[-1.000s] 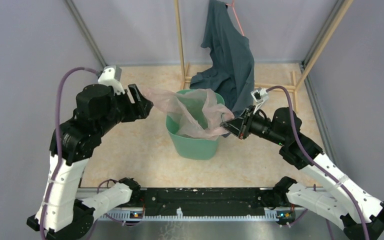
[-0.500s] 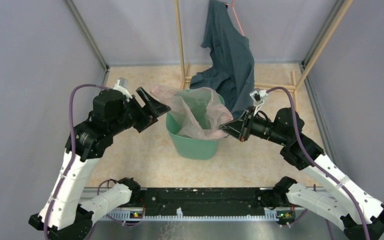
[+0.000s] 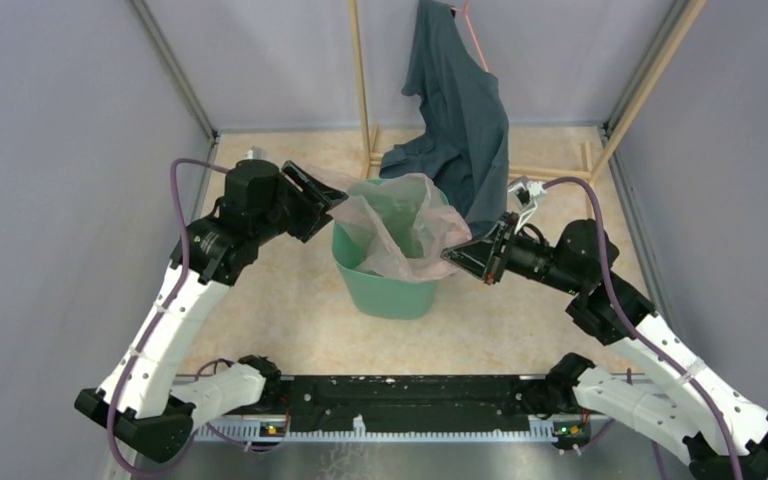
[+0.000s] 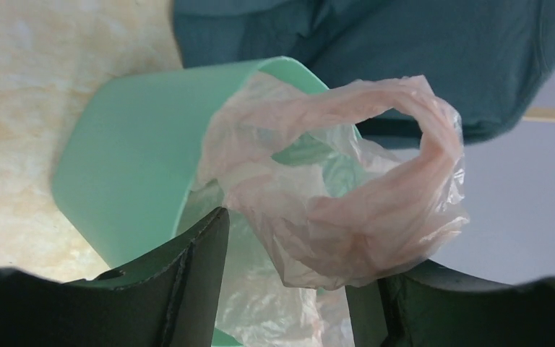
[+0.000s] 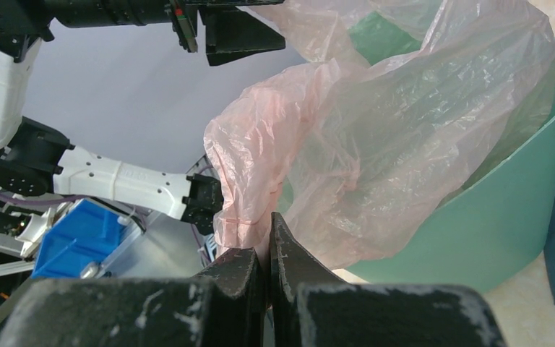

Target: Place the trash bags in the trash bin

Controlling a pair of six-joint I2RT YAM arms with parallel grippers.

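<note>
Two wrist views: right claw [image 5: 267, 233] clamps trash bag [image 5: 405, 123]; left claw [image 4: 296, 253] apart.

At twelve o'clock I am looking at a dark teal-grey garment [image 3: 460, 110] hanging down from the top edge of my overhead view, against a light wooden frame [image 3: 362, 80]. Its lower folds are bunching by the frame's bottom rails. A pink clothes hanger is showing at its upper edge. The pale marbled bench [image 3: 260, 310] is lying underneath. Grey walls [image 3: 50, 150] are standing at nine and three o'clock. At eight o'clock in my right wrist view, a blue box [image 5: 79, 242] is showing.
</note>
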